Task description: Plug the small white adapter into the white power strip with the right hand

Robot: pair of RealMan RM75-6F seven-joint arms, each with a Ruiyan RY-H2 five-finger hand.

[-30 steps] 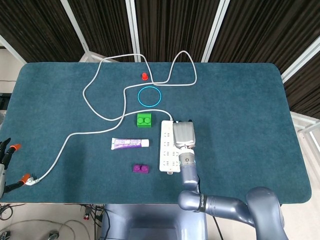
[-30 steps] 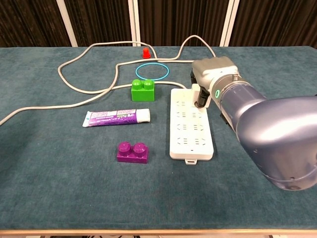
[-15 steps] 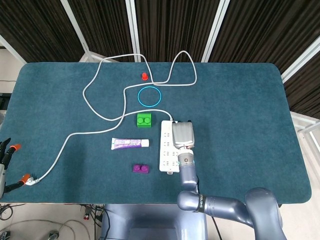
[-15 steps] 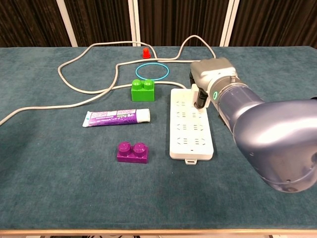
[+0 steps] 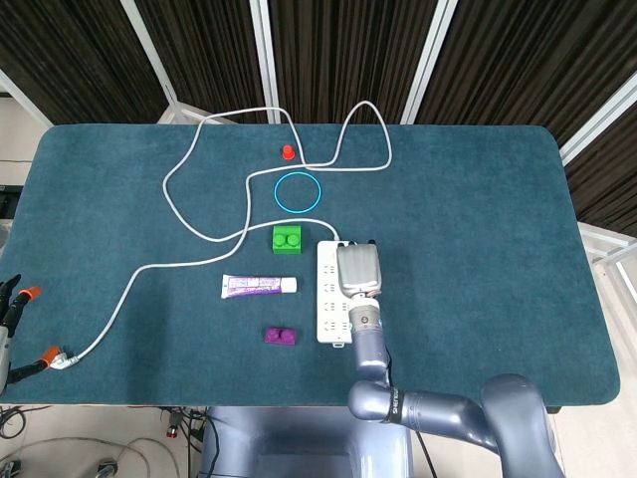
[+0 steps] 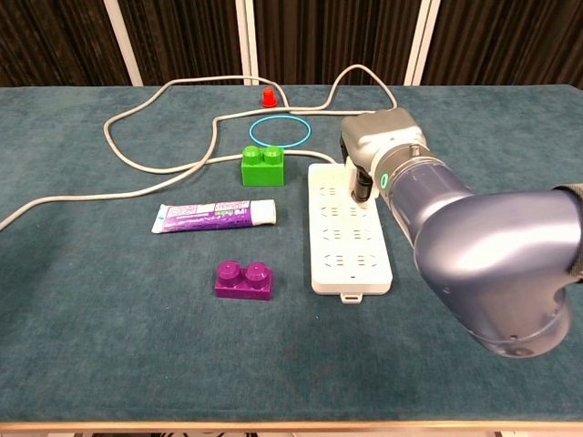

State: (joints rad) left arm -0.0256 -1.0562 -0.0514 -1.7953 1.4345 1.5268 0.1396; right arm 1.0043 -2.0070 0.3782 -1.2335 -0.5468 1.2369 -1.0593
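Note:
The white power strip [image 5: 327,311] lies near the table's middle, its cable [image 5: 179,204] looping to the back. My right hand [image 5: 358,269] hangs over the strip's far right part, its grey back hiding the fingers in the head view. In the chest view the right hand [image 6: 383,150] holds a small white adapter [image 6: 350,169] down against the far end of the power strip [image 6: 351,259]. Dark fingertips [image 6: 363,187] touch the strip's top. My left hand [image 5: 8,324] shows at the far left edge, its orange-tipped fingers apart and holding nothing.
Left of the strip lie a green brick [image 5: 289,239], a toothpaste tube [image 5: 259,286] and a purple brick [image 5: 281,337]. A blue ring [image 5: 298,191] and a small red cap [image 5: 288,151] sit further back. The cable's plug end [image 5: 66,360] rests beside my left hand.
My right hand has moved left and slightly down with the adapter. The strip's far end has shifted left with it. The left hand has not moved.

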